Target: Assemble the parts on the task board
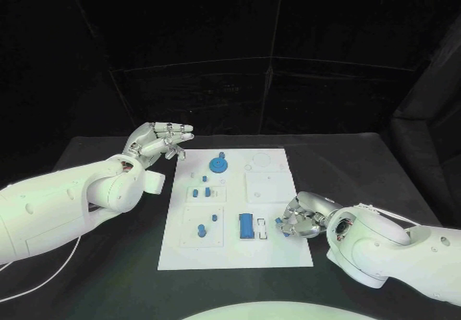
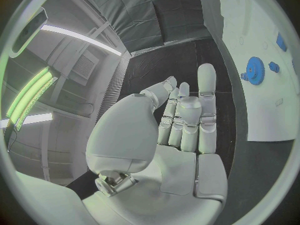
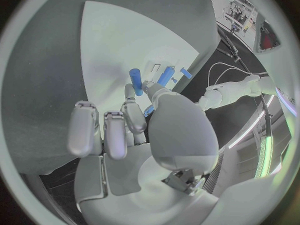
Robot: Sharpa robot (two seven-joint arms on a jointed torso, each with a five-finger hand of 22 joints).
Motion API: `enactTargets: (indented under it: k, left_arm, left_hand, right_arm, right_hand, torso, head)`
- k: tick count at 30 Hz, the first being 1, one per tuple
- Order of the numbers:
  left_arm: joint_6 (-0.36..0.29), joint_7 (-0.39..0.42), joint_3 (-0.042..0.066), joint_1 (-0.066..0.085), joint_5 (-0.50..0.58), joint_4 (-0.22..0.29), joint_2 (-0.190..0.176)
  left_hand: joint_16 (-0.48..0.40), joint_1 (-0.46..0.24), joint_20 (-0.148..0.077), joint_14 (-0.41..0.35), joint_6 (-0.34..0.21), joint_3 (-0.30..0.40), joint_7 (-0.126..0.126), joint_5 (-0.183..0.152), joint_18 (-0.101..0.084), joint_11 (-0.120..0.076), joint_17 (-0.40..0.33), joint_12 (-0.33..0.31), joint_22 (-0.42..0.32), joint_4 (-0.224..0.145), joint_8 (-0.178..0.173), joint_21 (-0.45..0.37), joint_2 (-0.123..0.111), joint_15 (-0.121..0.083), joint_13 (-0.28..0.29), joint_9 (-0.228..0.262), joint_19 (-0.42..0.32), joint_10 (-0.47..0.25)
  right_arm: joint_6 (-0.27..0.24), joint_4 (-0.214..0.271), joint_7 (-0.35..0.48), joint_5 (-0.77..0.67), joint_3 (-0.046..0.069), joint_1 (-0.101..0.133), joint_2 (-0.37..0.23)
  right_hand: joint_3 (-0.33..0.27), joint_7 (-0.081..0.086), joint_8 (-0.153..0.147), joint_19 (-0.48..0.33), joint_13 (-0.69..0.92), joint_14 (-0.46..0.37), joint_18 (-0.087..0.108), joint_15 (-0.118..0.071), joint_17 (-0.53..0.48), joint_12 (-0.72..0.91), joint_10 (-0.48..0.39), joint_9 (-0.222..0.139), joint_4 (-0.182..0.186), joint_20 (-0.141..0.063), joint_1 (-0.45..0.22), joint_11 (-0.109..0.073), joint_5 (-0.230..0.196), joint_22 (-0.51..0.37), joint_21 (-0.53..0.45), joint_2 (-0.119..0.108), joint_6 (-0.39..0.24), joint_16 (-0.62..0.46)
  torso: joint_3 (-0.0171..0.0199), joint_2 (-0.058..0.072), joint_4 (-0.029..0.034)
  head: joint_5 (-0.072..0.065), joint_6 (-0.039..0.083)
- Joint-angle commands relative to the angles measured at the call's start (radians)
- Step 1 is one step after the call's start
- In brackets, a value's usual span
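Here, your right hand (image 1: 300, 222) sits at about four o'clock on the worktop (image 1: 365, 167), fingers curled at the right edge of the task board (image 1: 235, 257). A small blue part (image 1: 285, 227) shows between its fingers in the head view, and the right wrist view shows a blue piece (image 3: 149, 110) tucked between thumb and finger, so you are pinching that part. Just off its fingertips, on the board, you have a blue rectangular part (image 1: 246, 226) lying flat beside a narrow white slot (image 1: 260, 229).

Your left hand (image 1: 156, 142) is raised at about ten o'clock, just beyond the board's far left corner, fingers (image 2: 206, 110) close together and partly bent, holding nothing. Near it on the board sits a blue gear (image 1: 220, 164); the left wrist view shows the same gear (image 2: 254, 70) with a small blue piece (image 2: 274, 66) just beside it.

Toward the board's middle left you can see two short blue pegs (image 1: 201, 193) standing side by side, and further toward six o'clock another blue peg (image 1: 202, 231) with a smaller one (image 1: 213, 217) near it.
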Motion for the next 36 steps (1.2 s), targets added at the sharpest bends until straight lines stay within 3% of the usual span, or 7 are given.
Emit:
enactTargets:
  k: [1,7,10,13,15,29,36]
  left_arm:
    - [0.012,0.006,0.001,0.001,0.002,0.002,0.001]
    - [0.012,0.005,0.001,0.001,0.002,0.003,0.002]
    - [0.014,0.005,0.001,0.001,0.002,0.003,0.003]
    - [0.015,0.005,0.001,0.001,0.002,0.002,0.003]
    - [0.015,0.005,0.001,0.001,0.002,0.003,0.003]
    - [0.016,0.004,0.001,0.001,0.002,0.005,0.001]
    - [0.015,0.004,0.001,0.001,0.002,0.006,-0.001]
  left_hand:
    - [-0.003,-0.003,0.002,-0.006,-0.005,-0.005,0.003,-0.001,0.013,0.001,-0.001,0.004,-0.001,0.001,0.006,-0.004,0.010,-0.002,0.000,0.000,-0.001,-0.008]
    - [-0.003,-0.003,0.002,-0.006,-0.005,-0.005,0.003,-0.001,0.013,0.001,-0.001,0.004,-0.001,0.001,0.006,-0.004,0.010,-0.002,0.000,0.000,-0.001,-0.008]
    - [-0.003,-0.003,0.002,-0.006,-0.005,-0.005,0.003,-0.001,0.013,0.001,-0.001,0.004,-0.001,0.001,0.006,-0.004,0.010,-0.002,0.000,0.000,-0.001,-0.008]
    - [-0.003,-0.003,0.002,-0.006,-0.005,-0.005,0.003,-0.001,0.013,0.001,-0.001,0.004,-0.001,0.001,0.006,-0.004,0.010,-0.002,0.000,0.000,-0.001,-0.008]
    - [-0.003,-0.003,0.002,-0.006,-0.005,-0.005,0.003,-0.001,0.013,0.001,-0.001,0.004,-0.001,0.001,0.006,-0.004,0.010,-0.002,0.000,0.000,-0.001,-0.008]
    - [-0.003,-0.003,0.002,-0.006,-0.005,-0.005,0.003,-0.001,0.013,0.001,-0.001,0.004,-0.001,0.001,0.006,-0.004,0.010,-0.002,0.000,0.000,-0.001,-0.008]
    - [-0.003,-0.003,0.002,-0.006,-0.005,-0.005,0.003,-0.001,0.013,0.001,-0.001,0.004,-0.001,0.001,0.006,-0.004,0.010,-0.002,0.000,0.000,-0.001,-0.008]
  right_arm:
    - [-0.044,-0.004,0.015,0.066,0.000,0.001,0.008]
    - [-0.051,-0.026,0.019,0.121,0.000,0.001,0.042]
    - [-0.063,-0.033,0.025,0.138,0.000,0.001,0.057]
    - [-0.069,-0.040,0.029,0.147,0.000,0.001,0.072]
    - [-0.070,-0.045,0.029,0.150,0.000,0.001,0.078]
    - [-0.071,-0.056,0.037,0.152,0.000,0.001,0.112]
    - [-0.040,-0.061,0.030,0.143,0.000,0.001,0.116]
  right_hand:
    - [0.003,0.000,-0.003,0.007,0.002,0.067,-0.017,0.001,0.055,0.006,0.003,-0.001,0.005,0.000,-0.011,0.001,0.015,0.002,0.004,-0.002,0.008,0.000]
    - [0.001,0.000,-0.003,0.007,0.006,0.067,-0.017,0.000,0.056,0.009,0.004,0.001,0.006,-0.001,-0.017,0.001,0.027,0.004,0.005,-0.008,0.009,0.000]
    - [-0.003,0.001,-0.003,0.007,0.008,0.067,-0.017,0.001,0.057,0.012,0.006,0.001,0.009,-0.001,-0.025,0.002,0.034,0.004,0.005,-0.011,0.010,0.001]
    - [-0.020,0.000,-0.004,0.008,0.011,0.067,-0.017,0.001,0.058,0.015,0.007,0.004,0.013,-0.001,-0.042,0.002,0.085,0.004,0.005,-0.017,0.012,0.002]
    - [-0.028,0.000,-0.004,0.008,0.011,0.067,-0.017,0.000,0.059,0.014,0.007,0.006,0.013,-0.001,-0.047,0.001,0.102,0.004,0.005,-0.018,0.013,0.002]
    - [-0.030,0.000,-0.004,0.008,0.009,0.067,-0.017,0.000,0.059,0.012,0.007,0.006,0.012,-0.002,-0.046,0.001,0.107,0.005,0.005,-0.016,0.013,0.002]
    - [-0.035,0.000,-0.003,0.008,0.008,0.067,-0.017,0.000,0.059,0.010,0.006,0.008,0.011,-0.002,-0.048,0.001,0.108,0.004,0.005,-0.017,0.015,0.002]
  torso:
    - [0.0006,0.001,0.0005]
    - [-0.0008,0.000,0.0003]
    - [0.0001,0.001,0.0014]
    - [0.0017,-0.001,-0.0009]
    - [0.0006,0.000,-0.0010]
    - [0.0005,0.000,-0.0019]
    - [0.0001,0.000,-0.0020]
  head:
    - [0.001,-0.001]
    - [0.003,-0.002]
    - [0.005,-0.002]
    - [0.009,-0.003]
    - [0.008,-0.003]
    - [0.008,-0.007]
    - [0.008,-0.008]
